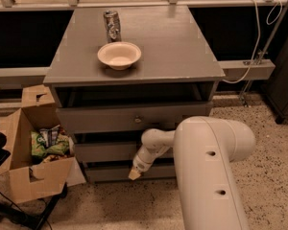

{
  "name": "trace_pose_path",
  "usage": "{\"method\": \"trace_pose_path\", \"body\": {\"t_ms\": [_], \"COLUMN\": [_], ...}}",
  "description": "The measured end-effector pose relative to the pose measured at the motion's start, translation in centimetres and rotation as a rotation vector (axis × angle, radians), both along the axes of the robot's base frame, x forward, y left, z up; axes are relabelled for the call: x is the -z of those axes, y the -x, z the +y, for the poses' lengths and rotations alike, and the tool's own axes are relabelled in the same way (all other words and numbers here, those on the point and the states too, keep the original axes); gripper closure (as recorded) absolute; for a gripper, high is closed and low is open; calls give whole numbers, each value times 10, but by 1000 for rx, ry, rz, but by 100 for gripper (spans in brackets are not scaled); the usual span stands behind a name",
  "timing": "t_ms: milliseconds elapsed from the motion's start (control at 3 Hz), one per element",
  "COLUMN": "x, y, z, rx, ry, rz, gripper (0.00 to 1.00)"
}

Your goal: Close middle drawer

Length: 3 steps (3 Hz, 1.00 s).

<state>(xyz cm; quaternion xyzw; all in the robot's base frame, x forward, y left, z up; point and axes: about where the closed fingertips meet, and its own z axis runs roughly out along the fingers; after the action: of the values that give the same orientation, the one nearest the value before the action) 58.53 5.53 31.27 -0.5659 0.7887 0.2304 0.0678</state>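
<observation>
The grey cabinet (134,37) stands in the middle of the camera view. The middle drawer (96,120) is the second wide grey front, below the one with a small round knob (138,120). It sticks out toward me, past the front below it, and a dark gap shows above it under the top drawer's front. My gripper (134,174) hangs from the white arm (211,166), pointing down and left. It is in front of the middle drawer and the lowest grey front (105,172), and apart from the knob.
A cream bowl (119,55) and a can (112,26) stand on the cabinet top. An open cardboard box (24,176) with snack bags sits on the floor to the left. A white cable (254,47) hangs at the right. Speckled floor lies to the right.
</observation>
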Motion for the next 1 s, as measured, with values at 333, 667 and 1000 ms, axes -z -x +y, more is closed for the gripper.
{"method": "trace_pose_path", "body": {"t_ms": [333,667,1000], "x": [2,3,3], "y": [3,3,3], "z": [1,2,2], "rx": [-3,-4,-4], "ry": [0,0,0], "rz": [5,7,7], "gripper": [5,0,0]}}
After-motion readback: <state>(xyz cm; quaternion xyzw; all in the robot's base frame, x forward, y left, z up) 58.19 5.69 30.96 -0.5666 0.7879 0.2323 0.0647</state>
